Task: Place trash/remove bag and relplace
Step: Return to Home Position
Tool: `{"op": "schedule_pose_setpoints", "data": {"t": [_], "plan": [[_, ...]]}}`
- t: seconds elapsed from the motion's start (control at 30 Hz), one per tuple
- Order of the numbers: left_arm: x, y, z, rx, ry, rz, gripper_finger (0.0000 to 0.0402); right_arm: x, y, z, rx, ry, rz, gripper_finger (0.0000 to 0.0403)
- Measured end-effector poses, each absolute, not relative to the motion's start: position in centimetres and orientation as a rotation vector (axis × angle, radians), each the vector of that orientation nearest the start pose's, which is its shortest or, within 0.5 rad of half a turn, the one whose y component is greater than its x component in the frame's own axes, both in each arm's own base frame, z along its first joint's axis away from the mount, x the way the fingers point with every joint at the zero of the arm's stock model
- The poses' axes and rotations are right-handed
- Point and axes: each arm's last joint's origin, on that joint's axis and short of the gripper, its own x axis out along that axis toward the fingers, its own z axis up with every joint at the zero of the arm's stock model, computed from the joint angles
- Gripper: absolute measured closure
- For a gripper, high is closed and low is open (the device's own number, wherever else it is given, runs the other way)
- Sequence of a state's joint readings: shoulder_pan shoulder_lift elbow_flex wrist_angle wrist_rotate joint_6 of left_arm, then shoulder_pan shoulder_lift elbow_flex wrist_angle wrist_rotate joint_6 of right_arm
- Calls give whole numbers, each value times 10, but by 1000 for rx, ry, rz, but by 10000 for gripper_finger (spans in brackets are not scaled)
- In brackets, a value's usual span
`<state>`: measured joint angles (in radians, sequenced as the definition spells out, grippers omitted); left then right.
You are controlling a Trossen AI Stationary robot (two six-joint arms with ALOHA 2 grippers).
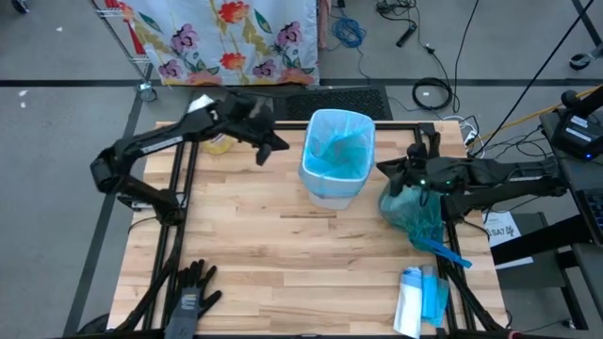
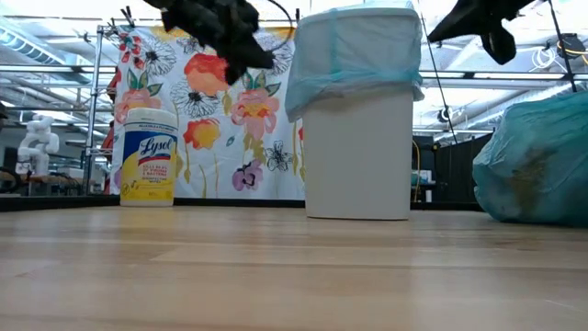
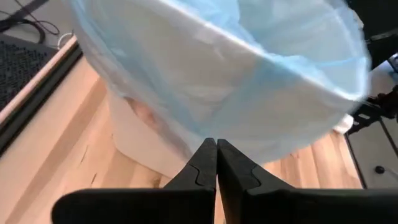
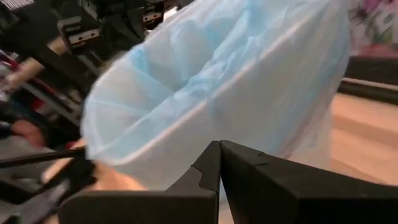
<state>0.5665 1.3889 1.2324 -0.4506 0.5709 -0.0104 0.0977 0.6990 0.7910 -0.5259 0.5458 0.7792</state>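
**High view:** A white bin (image 1: 325, 198) is standing at the back middle of the wooden counter (image 1: 283, 254), with a light blue liner (image 1: 339, 146) folded over its rim. The left gripper (image 1: 271, 148) is hanging just left of the rim. The right gripper (image 1: 384, 169) is hanging close to the rim's right side. A stuffed teal bag (image 1: 412, 215) is lying beside the bin, under the right arm. Black gloves (image 1: 193, 292) are lying at the front left. A white and blue packet (image 1: 421, 297) is lying at the front right.

**Low view:** Both grippers are hanging high above the counter, the left gripper (image 2: 241, 64) to one side of the bin (image 2: 358, 156) and the right gripper (image 2: 503, 51) to the other. The stuffed teal bag (image 2: 537, 170) is resting on the wood, with brownish trash showing dimly through the plastic. A yellow wipes tub (image 2: 149, 156) is standing in front of a floral cloth (image 2: 239, 119).

**Left wrist view:** The left gripper's (image 3: 216, 149) fingers are pressed together and holding nothing, pointing at the lined bin (image 3: 155, 149).

**Right wrist view:** The right gripper's (image 4: 219, 149) fingers are likewise pressed together and empty, facing the liner (image 4: 205, 106).
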Motion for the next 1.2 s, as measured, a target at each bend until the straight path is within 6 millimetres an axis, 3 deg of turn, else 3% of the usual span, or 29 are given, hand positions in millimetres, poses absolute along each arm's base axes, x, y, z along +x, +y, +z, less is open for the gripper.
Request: {"op": "schedule_pose_setpoints", "data": {"t": [0.13,0.27,0.53,0.73,0.9,1.2], "plan": [[243,135,350,-325,486,5,395,138,1,318,662,233,-500,403],[236,125,359,-250,465,-22,395,138,6,315,630,355,-312,403],[237,108,356,-242,521,-100,395,144,11,312,585,404,-240,403],[243,79,347,-203,601,-227,395,163,27,291,551,392,-139,403],[242,55,321,-161,540,-310,395,170,42,266,531,318,-78,403],[215,22,236,-157,379,-237,395,163,53,211,539,197,18,403]]}}
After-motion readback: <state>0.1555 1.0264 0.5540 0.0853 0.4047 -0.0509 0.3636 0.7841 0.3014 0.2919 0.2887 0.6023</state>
